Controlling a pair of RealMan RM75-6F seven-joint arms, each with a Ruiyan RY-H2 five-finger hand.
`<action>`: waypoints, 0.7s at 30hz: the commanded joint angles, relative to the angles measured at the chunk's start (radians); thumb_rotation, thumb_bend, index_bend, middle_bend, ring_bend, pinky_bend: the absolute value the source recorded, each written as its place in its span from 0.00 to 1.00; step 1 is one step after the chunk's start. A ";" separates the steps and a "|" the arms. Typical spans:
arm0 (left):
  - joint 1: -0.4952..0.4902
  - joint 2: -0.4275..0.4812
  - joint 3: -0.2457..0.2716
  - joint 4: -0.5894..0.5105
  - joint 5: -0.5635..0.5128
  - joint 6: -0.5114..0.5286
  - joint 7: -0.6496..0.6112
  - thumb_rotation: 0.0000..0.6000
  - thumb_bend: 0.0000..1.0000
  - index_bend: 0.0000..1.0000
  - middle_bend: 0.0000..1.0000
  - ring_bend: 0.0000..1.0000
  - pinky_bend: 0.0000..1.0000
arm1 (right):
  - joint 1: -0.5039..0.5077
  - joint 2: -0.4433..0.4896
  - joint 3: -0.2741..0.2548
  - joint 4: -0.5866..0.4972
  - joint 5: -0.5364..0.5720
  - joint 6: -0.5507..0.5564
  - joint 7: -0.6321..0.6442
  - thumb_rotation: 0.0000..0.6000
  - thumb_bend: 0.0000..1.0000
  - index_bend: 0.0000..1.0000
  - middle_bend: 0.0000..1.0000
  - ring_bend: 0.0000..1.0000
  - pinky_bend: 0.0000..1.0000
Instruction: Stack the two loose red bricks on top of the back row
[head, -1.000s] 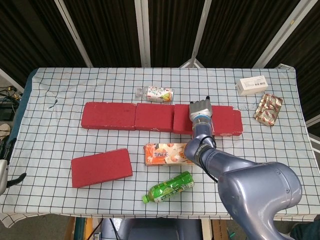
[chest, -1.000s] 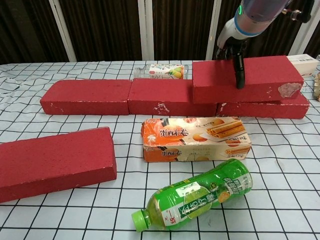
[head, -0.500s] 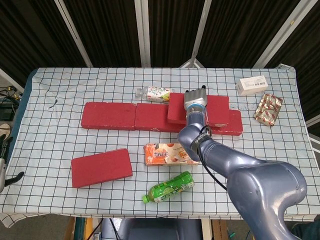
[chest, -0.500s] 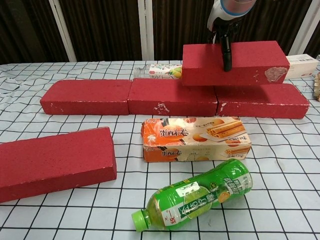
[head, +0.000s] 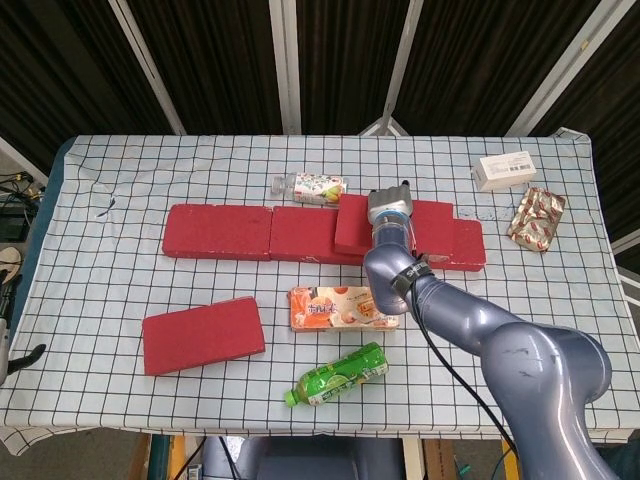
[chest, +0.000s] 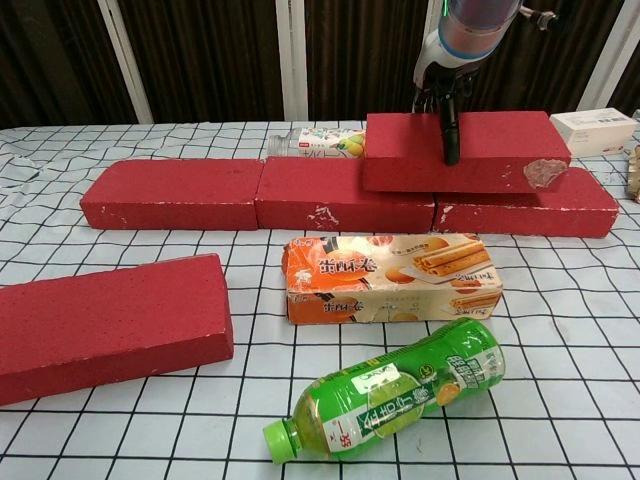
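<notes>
held brick (chest: 470, 150) shifted left, lowered onto row

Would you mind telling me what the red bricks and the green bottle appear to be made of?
Red bricks: matte, probably painted foam or light block; white chips show at edges. Green bottle: glossy clear plastic with a printed label.

My right arm reaches far forward, its hand (chest: 445, 95) held high with fingers (chest: 451, 135) pointing down, clasping a red brick (chest: 400, 152). My left hand (head: 8, 335) is held at the left edge.
</notes>
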 joint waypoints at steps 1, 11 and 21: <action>-0.001 0.000 0.001 -0.001 -0.001 -0.001 0.002 1.00 0.00 0.00 0.00 0.00 0.18 | -0.035 -0.019 0.061 0.024 -0.023 0.021 -0.044 1.00 0.22 0.41 0.29 0.18 0.00; -0.003 -0.001 0.000 0.000 -0.008 -0.004 0.007 1.00 0.00 0.00 0.00 0.00 0.17 | -0.093 -0.044 0.187 0.053 -0.074 0.056 -0.121 1.00 0.22 0.41 0.29 0.18 0.00; -0.004 -0.002 -0.001 0.002 -0.012 -0.003 0.009 1.00 0.00 0.00 0.00 0.00 0.18 | -0.127 -0.086 0.290 0.082 -0.110 0.071 -0.186 1.00 0.22 0.40 0.29 0.18 0.00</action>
